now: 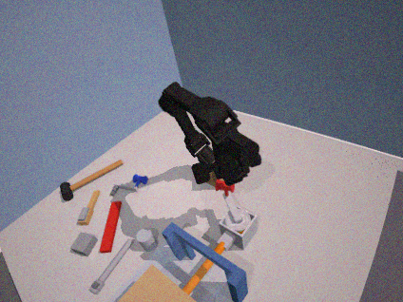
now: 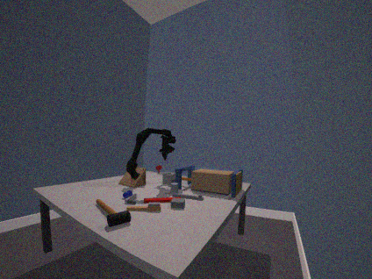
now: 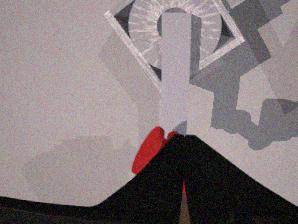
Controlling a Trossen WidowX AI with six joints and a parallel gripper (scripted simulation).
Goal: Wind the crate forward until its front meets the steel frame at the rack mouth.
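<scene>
One arm works this bench [image 1: 309, 190]. Going left to right in the top view: a black-headed hammer [image 1: 90, 179] lies farthest left, then a small wood-handled tool [image 1: 88, 207] and a grey block [image 1: 85, 244]. Next comes a red bar [image 1: 110, 226], with a blue knobbed piece [image 1: 140, 179] above it and a grey rod [image 1: 111, 266] below. A grey cylinder [image 1: 145, 238] stands just right of the red bar.

Right of that, the blue frame [image 1: 209, 255] stands near the bottom edge, with the crate [image 1: 152, 288] in front of it and the orange strap [image 1: 204, 269] running under the frame to the winch [image 1: 239, 228]. The handle [image 1: 234, 207] is seated in the winch's top, its grey shaft tilted up and away, ending in a red grip [image 1: 224, 186].

The gripper [image 1: 223, 173] hangs above the red grip, fingers closed fully together with nothing between them. In the wrist view the grip [image 3: 149, 149] shows just beside the black fingers, outside them, and the shaft [image 3: 176, 70] leads down into the winch drum [image 3: 176, 15].
</scene>
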